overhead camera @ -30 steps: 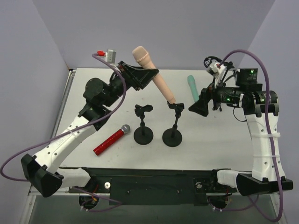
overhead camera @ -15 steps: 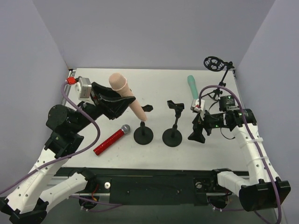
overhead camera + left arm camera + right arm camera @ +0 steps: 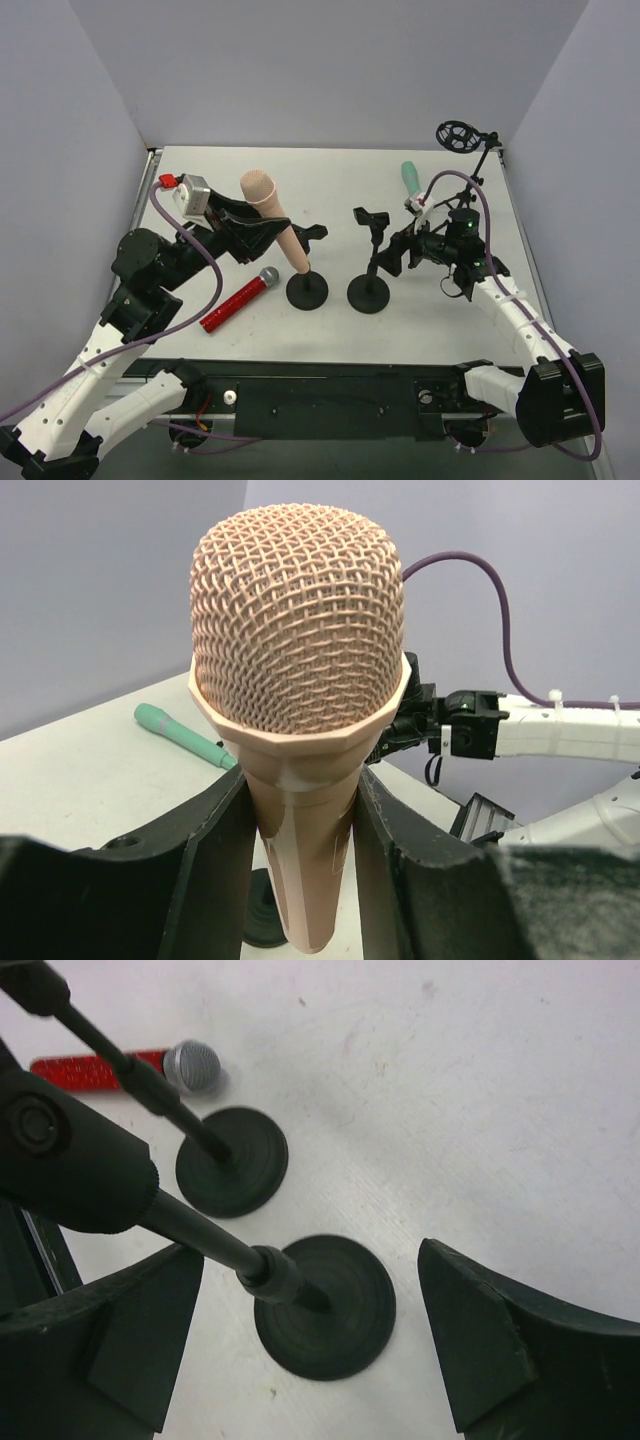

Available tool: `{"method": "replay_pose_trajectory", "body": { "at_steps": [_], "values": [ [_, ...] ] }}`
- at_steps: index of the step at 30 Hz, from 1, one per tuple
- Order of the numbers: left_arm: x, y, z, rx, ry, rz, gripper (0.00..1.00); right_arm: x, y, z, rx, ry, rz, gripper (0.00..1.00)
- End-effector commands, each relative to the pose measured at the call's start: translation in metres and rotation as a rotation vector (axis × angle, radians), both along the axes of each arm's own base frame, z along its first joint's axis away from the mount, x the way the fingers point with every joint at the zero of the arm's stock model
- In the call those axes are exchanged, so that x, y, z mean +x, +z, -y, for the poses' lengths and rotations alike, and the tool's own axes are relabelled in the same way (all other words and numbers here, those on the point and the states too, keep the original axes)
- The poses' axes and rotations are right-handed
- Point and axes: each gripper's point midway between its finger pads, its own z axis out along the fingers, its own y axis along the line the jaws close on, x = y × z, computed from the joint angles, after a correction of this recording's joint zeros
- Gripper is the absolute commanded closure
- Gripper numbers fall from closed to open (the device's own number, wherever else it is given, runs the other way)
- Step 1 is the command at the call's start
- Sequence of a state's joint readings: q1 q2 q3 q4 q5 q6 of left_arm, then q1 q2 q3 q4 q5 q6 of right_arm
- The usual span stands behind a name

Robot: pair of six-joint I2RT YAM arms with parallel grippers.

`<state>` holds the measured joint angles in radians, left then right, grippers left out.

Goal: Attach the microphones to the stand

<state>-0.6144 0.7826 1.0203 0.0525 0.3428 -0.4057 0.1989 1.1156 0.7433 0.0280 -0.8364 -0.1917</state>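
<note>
The left claw [image 3: 262, 228] is clamped on the peach-pink microphone [image 3: 260, 190], with its fingers [image 3: 215, 865] pressing the handle from both sides just under the mesh head. The microphone is tilted, head toward 11 o'clock, and its tail comes down close to the stem of the left stand [image 3: 306, 290]. Whether it sits in that stand's clip cannot be told.

The right claw [image 3: 395, 255] is spread wide, both fingers just short of the right stand [image 3: 369, 293]. In the right wrist view the stem slants up past the left finger's tip and touches neither.

The glittery red microphone [image 3: 238, 300] lies flat on the table [image 3: 330, 170] at 8 o'clock from the left stand, its silver head just beside the round base. The teal-green microphone [image 3: 410, 178] lies at 1 o'clock from the right stand, well apart from it, near the far edge
</note>
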Motion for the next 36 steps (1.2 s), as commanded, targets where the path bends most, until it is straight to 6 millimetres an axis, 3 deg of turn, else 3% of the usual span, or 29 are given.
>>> {"method": "replay_pose_trajectory", "body": {
  "at_steps": [1,4,10,13,16,19,20,21,22,23,24,25,26,27,28,29,30,31,32,33,34,36],
  "values": [
    [-0.007,0.033,-0.009,-0.059,0.019,0.067,1.00,0.026,0.071,-0.025,0.342,-0.038,0.223,0.18],
    [-0.007,0.034,-0.011,-0.077,0.023,0.066,1.00,0.019,0.070,-0.031,0.388,-0.006,0.267,0.19],
    [-0.007,0.040,-0.008,-0.107,0.008,0.062,1.00,0.015,0.049,-0.037,0.304,0.035,0.297,0.25],
    [-0.006,0.039,-0.006,-0.118,0.001,0.057,1.00,0.013,0.039,-0.035,0.256,0.047,0.270,0.37],
    [-0.005,0.038,-0.005,-0.124,-0.006,0.054,1.00,0.007,0.036,-0.036,0.208,0.104,0.291,0.55],
    [-0.006,0.037,-0.004,-0.124,-0.010,0.053,1.00,-0.005,0.023,-0.033,0.128,0.203,0.279,0.79],
    [-0.006,0.036,-0.004,-0.115,-0.010,0.055,1.00,-0.013,0.016,-0.031,0.091,0.226,0.210,0.82],
    [-0.007,0.036,-0.004,-0.114,-0.011,0.056,1.00,-0.014,0.012,-0.028,0.016,0.294,0.283,0.87],
    [-0.007,0.036,-0.005,-0.111,-0.010,0.057,1.00,-0.030,0.009,-0.024,-0.024,0.343,0.201,0.89],
    [-0.007,0.036,-0.004,-0.111,-0.012,0.058,1.00,-0.027,0.006,-0.021,-0.086,0.404,0.273,0.91],
    [-0.007,0.035,-0.004,-0.109,-0.014,0.060,1.00,-0.033,0.014,-0.018,-0.098,0.439,0.259,0.92],
    [-0.008,0.034,-0.003,-0.105,-0.021,0.058,1.00,-0.025,0.024,-0.014,-0.116,0.461,0.301,0.92],
    [-0.007,0.034,-0.002,-0.103,-0.022,0.059,1.00,-0.033,0.026,-0.014,-0.090,0.494,0.273,0.93],
    [-0.007,0.033,-0.001,-0.099,-0.029,0.057,1.00,-0.023,0.039,-0.012,-0.091,0.510,0.311,0.93],
    [-0.007,0.033,-0.001,-0.099,-0.028,0.055,1.00,-0.038,0.039,-0.010,-0.068,0.549,0.239,0.93],
    [-0.006,0.031,0.000,-0.097,-0.030,0.050,1.00,-0.028,0.051,-0.009,-0.100,0.605,0.325,0.93],
    [-0.006,0.030,0.001,-0.095,-0.032,0.052,1.00,-0.053,0.047,-0.005,-0.091,0.653,0.198,0.93],
    [-0.006,0.030,0.001,-0.094,-0.032,0.050,1.00,-0.047,0.053,-0.009,-0.130,0.765,0.312,0.93],
    [-0.005,0.029,0.001,-0.094,-0.033,0.048,1.00,-0.076,0.054,-0.005,-0.104,0.824,0.191,0.93],
    [-0.005,0.028,0.002,-0.092,-0.036,0.047,1.00,-0.071,0.057,-0.011,-0.110,0.931,0.290,0.93],
    [-0.004,0.029,0.002,-0.094,-0.034,0.048,1.00,-0.101,0.063,-0.009,-0.047,1.004,0.196,0.93],
    [-0.004,0.028,0.003,-0.091,-0.037,0.046,1.00,-0.098,0.057,-0.021,-0.013,1.053,0.203,0.93]
  ]
}}
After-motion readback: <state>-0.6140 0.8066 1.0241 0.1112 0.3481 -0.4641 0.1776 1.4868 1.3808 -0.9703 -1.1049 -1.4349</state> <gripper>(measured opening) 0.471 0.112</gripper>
